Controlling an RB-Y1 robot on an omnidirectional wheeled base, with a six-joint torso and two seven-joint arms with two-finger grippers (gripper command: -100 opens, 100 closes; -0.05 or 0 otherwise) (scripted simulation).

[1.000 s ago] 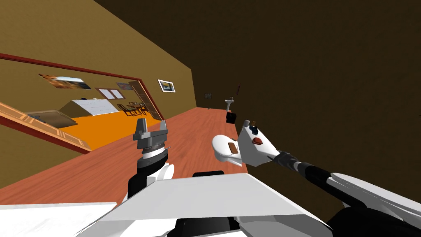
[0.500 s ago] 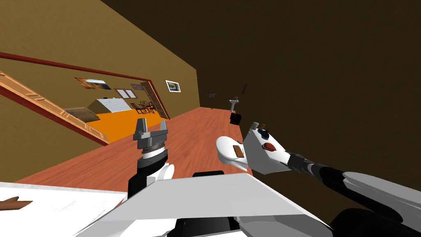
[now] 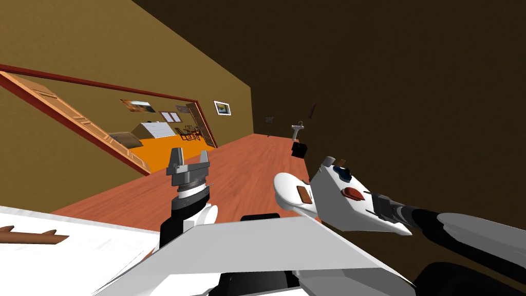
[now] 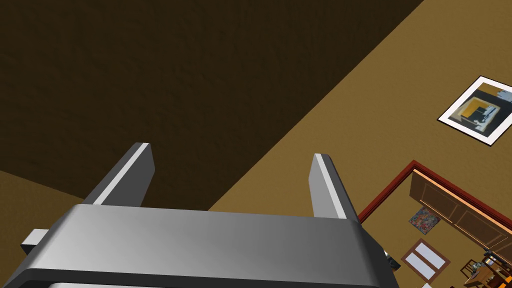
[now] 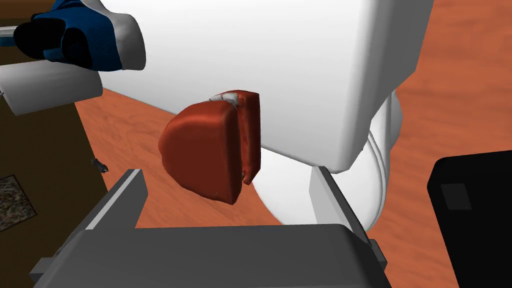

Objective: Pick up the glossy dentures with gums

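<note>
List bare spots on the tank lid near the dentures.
Bare lid between dentures and blue thing, and on dentures' bowl side. Crowded at the blue thing's end. Right gripper open, facing dentures.

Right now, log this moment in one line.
right claw: open, dentures just ahead of it, not gripped | dentures: resting on white toilet tank | left claw: open, raised, empty
</note>
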